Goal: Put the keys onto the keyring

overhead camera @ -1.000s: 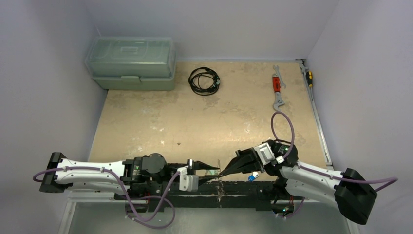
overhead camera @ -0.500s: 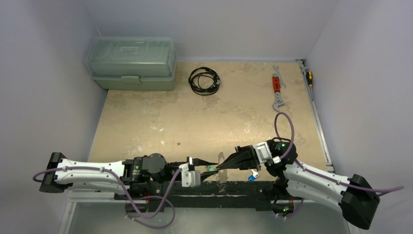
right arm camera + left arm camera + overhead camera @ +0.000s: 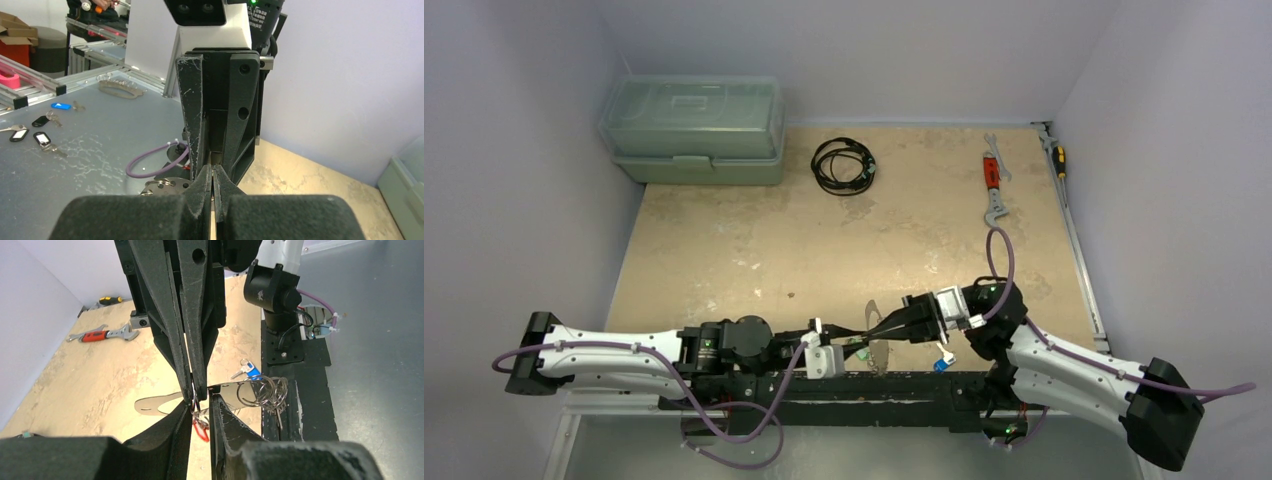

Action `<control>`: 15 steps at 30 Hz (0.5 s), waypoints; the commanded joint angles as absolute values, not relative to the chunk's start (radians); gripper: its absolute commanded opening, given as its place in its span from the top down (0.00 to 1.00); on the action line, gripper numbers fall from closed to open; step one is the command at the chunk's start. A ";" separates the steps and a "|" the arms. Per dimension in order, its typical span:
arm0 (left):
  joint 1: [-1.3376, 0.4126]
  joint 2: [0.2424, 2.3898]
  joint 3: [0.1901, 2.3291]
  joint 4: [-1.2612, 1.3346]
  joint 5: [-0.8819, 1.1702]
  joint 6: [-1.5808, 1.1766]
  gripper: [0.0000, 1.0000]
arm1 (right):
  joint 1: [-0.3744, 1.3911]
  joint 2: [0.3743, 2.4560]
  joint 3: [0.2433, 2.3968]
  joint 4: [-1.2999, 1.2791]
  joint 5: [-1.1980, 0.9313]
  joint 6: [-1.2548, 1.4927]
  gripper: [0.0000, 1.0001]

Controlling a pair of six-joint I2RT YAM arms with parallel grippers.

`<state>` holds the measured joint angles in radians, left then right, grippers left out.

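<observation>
left gripper (image 3: 200,410) and right gripper (image 3: 213,175) tip to tip at the table's (image 3: 754,250) 6 o'clock edge
right jaws pinch the keyring (image 3: 155,404); left jaws slightly apart around a red-tagged key (image 3: 201,429), grip unclear; blue-tagged key (image 3: 253,374) at their 4 o'clock.

Soft, even light from above fills the top view. The tan desk (image 3: 754,250) is bright and sharp, the lavender walls (image 3: 514,150) are evenly washed, and the arms throw only faint, short shadows.

In the left wrist view the left pincer (image 3: 201,405) lies close to the lens, dark and blurred. The right pincer (image 3: 193,390) is almost a black silhouette against the bright desk. The grey metal surface (image 3: 370,365) shows a dull sheen.

In the right wrist view that pincer's near fingers are badly out of focus, and a green lamp (image 3: 253,2) glows at the top.
</observation>
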<state>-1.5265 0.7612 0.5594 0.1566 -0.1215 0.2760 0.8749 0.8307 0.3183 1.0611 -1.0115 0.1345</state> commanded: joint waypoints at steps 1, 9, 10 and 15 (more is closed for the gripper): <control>-1.529 0.775 0.615 0.155 -0.164 0.264 0.81 | 0.873 0.831 0.379 1.015 -0.974 0.088 1.00; -1.529 0.772 0.615 0.154 -0.185 0.274 1.00 | 0.874 0.836 0.379 1.009 -0.984 0.089 1.00; -1.529 0.770 0.612 0.158 -0.187 0.278 1.00 | 0.874 0.837 0.379 1.009 -0.985 0.089 1.00; -1.529 0.742 0.586 0.194 -0.211 0.307 1.00 | 0.874 0.840 0.372 1.018 -0.924 0.090 0.80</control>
